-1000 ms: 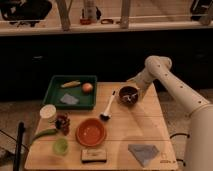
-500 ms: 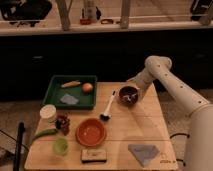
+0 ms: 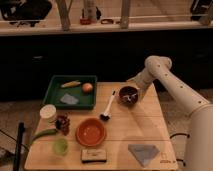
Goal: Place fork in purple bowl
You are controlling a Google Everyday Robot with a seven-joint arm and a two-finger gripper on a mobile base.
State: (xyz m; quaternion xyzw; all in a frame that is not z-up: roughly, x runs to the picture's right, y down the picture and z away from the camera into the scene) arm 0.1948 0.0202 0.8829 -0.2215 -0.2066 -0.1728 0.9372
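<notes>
The purple bowl [image 3: 128, 96] stands on the wooden table [image 3: 125, 132] near its far right edge. A slim pale piece, the fork [image 3: 131, 97], lies inside the bowl. My gripper [image 3: 132, 85] hangs just above the bowl's far rim, at the end of the white arm that reaches in from the right.
A white-handled brush with a black head [image 3: 108, 106] lies left of the purple bowl. An orange bowl [image 3: 91, 132] sits at centre front. A green tray [image 3: 71, 92] holds food at the back left. A light-green cup [image 3: 60, 146], a grey cloth [image 3: 143, 152] and a sponge [image 3: 94, 155] lie along the front.
</notes>
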